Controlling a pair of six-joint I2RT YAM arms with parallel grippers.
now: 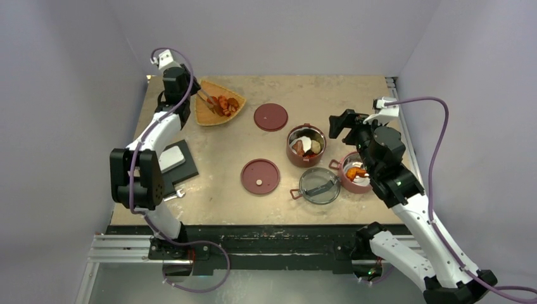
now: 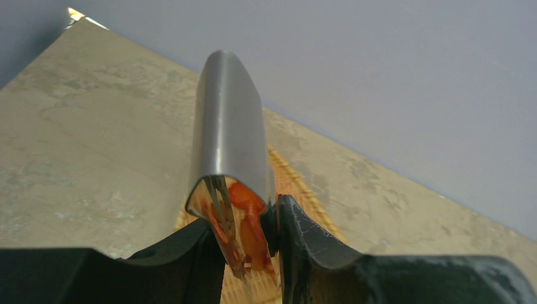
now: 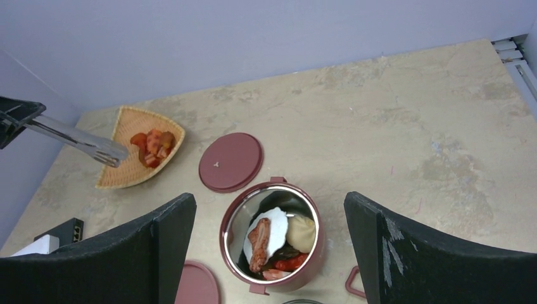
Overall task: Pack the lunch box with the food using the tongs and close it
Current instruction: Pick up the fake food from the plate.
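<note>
Nearest, the smoky clear lid (image 1: 319,185) lies at five o'clock, with an orange-filled bowl (image 1: 354,171) at four. The right gripper (image 3: 269,206) gapes empty over the fuller bowl (image 3: 272,237) at three. Farthest, at eleven, the left gripper (image 2: 248,253) pinches the tongs (image 2: 228,126) over the food (image 3: 152,147) on the tray (image 1: 206,114). I cannot tell whether they hold a piece.

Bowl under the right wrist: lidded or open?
Open: food shows inside the bowl; a red disc lid lies on the table beside it.
</note>
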